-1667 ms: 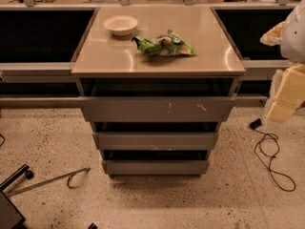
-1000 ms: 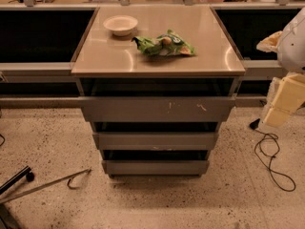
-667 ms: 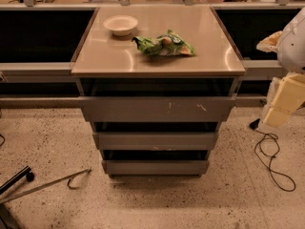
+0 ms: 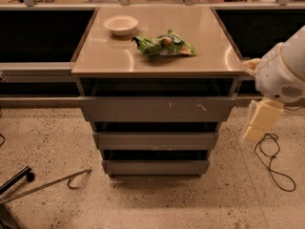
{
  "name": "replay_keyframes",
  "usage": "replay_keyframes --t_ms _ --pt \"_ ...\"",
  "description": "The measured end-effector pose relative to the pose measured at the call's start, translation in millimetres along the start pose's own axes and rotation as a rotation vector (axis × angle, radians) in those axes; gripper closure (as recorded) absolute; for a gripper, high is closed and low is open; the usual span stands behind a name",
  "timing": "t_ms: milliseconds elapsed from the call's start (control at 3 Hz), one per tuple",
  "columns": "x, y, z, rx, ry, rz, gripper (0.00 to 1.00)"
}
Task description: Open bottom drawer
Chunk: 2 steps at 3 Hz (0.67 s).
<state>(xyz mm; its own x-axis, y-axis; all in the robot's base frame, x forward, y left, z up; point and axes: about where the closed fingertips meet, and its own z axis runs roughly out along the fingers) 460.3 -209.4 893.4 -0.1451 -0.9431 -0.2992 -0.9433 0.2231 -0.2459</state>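
The grey metal cabinet has three stacked drawers. The bottom drawer is the lowest and narrowest-looking front, plain and handleless, just above the floor, with a dark gap above it. Its inside does not show. The middle front and the wide scratched top front sit above it. My arm comes in at the right edge with a white joint. My gripper hangs below it as a cream block, right of the cabinet at top-drawer height, apart from all drawers.
On the cabinet top are a white bowl and a green snack bag. A black cable loops on the speckled floor at right. A metal rod and a chair leg lie at lower left.
My arm and gripper have moved left and a little down, closer to the cabinet's right side. The drawers, bowl and bag have not moved.
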Motion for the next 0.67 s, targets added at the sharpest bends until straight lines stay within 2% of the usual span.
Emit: replay_keyframes --t_ms 333,667 --pt "5.2 -0.9 82.4 -0.027 -0.01 -0.038 0.0" --pt "30.7 12.5 131.2 -0.076 -0.032 -0.069 0.0"
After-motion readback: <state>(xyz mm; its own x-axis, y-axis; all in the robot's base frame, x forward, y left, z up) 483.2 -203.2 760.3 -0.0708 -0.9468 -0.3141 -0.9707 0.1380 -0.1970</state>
